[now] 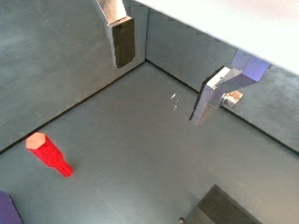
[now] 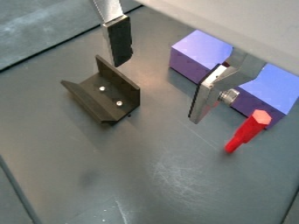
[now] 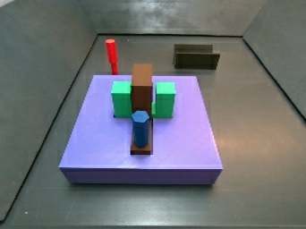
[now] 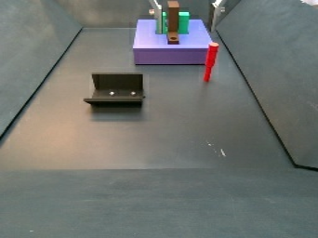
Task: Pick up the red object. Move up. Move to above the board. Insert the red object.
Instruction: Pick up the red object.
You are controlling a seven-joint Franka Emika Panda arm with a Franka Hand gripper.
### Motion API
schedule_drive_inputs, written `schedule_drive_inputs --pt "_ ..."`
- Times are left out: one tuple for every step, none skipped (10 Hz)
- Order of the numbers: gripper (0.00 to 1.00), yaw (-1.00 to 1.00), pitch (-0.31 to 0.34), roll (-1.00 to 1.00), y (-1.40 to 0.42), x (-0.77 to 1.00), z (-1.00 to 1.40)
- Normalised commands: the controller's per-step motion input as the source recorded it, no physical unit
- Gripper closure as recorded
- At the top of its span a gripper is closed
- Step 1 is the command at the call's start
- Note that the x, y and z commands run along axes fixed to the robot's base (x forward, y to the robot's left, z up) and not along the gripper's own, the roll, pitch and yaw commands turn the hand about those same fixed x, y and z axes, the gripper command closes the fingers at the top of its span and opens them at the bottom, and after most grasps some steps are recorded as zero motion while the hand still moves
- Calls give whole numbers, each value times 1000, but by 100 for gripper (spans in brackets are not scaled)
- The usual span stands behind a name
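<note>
So the slim red rod-like peg is standing upright on the dark grey floor, just off one side of the big flat lavender-purple square board, near one of its corners and not touching it as far as I can tell. It shows in both side views and both wrist views. Nothing is holding it.

The tool is up in the air with its two flat silver fingers spread wide and nothing between them. In a wrist view it hangs over bare floor with the red peg off to the side, so it's clearly not on the peg. In a side view only a bit of it peeks in at the far edge above the board, hard to make out much there.

On the board there's a brown strip running along the middle, two green blocks hugging it on either side, and a blue hexagonal peg standing upright on the strip, nearer one end.

The dark L-shaped fixture sits on the floor well apart from the board, also visible in a wrist view and in a side view.
</note>
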Motion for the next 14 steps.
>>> schedule_drive_inputs --pt "0 -31 -81 123 -357 -111 -183" --pt "0 0 -94 124 -529 -211 -149" --pt "0 0 -90 157 -751 -297 -94" --pt "0 0 -137 217 -806 -494 -106" --pt "0 0 -170 230 -791 -597 -134" --pt "0 -71 -197 219 -620 -543 -189" --pt "0 -109 -201 201 -589 -529 -226" --pt "0 -106 -203 161 -486 -563 -220" --pt "0 -91 -177 126 -371 -509 -214" --pt "0 -63 -130 0 -97 -403 -269" --pt "0 -20 -39 -30 -49 -100 -254" --pt "0 -29 -23 -37 -80 -11 -303" --pt "0 -26 -26 -21 -129 -11 -306" --pt "0 -34 -34 -7 -131 -20 -291"
